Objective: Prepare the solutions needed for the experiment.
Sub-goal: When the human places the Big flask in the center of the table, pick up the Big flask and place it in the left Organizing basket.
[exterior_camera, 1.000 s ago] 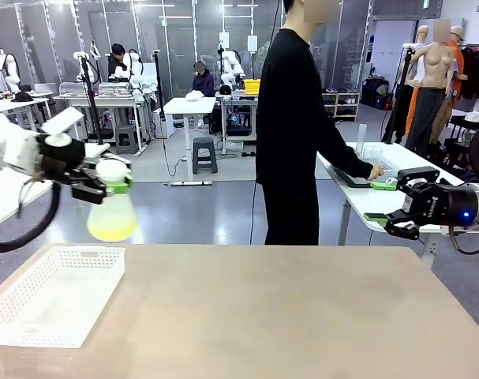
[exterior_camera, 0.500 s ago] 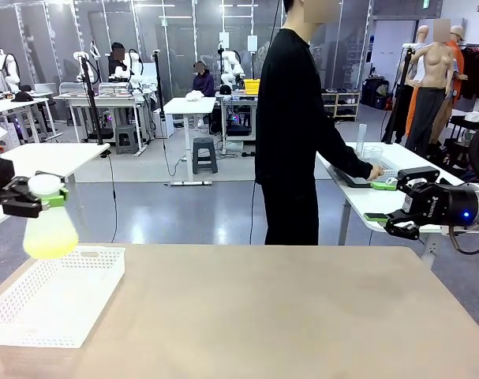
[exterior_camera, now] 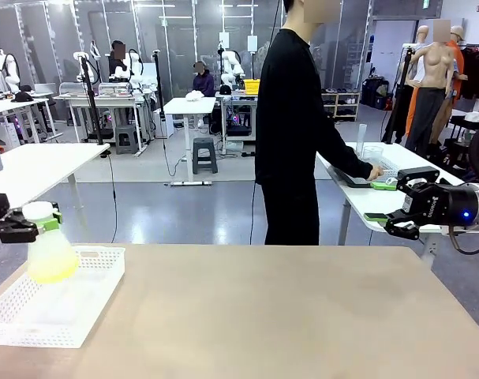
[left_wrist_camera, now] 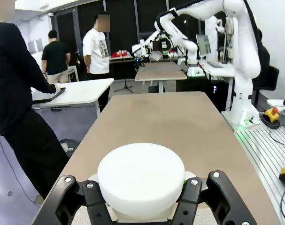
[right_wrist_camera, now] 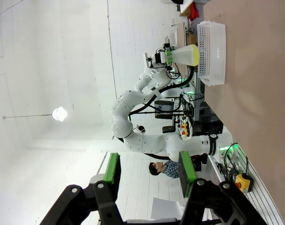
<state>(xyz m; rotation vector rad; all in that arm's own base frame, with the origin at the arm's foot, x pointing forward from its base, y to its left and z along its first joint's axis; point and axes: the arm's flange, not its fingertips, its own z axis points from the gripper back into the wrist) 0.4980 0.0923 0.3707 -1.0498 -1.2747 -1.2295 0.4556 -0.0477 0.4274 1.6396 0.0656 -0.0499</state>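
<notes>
A clear conical flask [exterior_camera: 50, 251] with a white round cap [left_wrist_camera: 141, 174] holds the pale yellow-green solution [exterior_camera: 51, 268]. My left gripper [exterior_camera: 22, 222] is shut on the flask's neck at the table's far left. The flask hangs upright over the left part of the white mesh basket [exterior_camera: 73, 312]; I cannot tell if it touches the basket floor. In the left wrist view the cap sits between my fingers [left_wrist_camera: 69, 199]. My right gripper [exterior_camera: 397, 210] hovers off the table's far right corner, open, with nothing between its green pads [right_wrist_camera: 113, 171]. The right wrist view shows the flask [right_wrist_camera: 186, 55] and basket [right_wrist_camera: 211, 49] far off.
The tan table [exterior_camera: 286, 316] stretches bare from the basket to the right edge. A person in black [exterior_camera: 290, 126] stands beyond the far edge, turned toward a white side table [exterior_camera: 365, 197] with a hand resting on it.
My left arm has carried the flask leftward and down, from above the table's far-left edge to over the basket. The right arm and the person have stayed still.
</notes>
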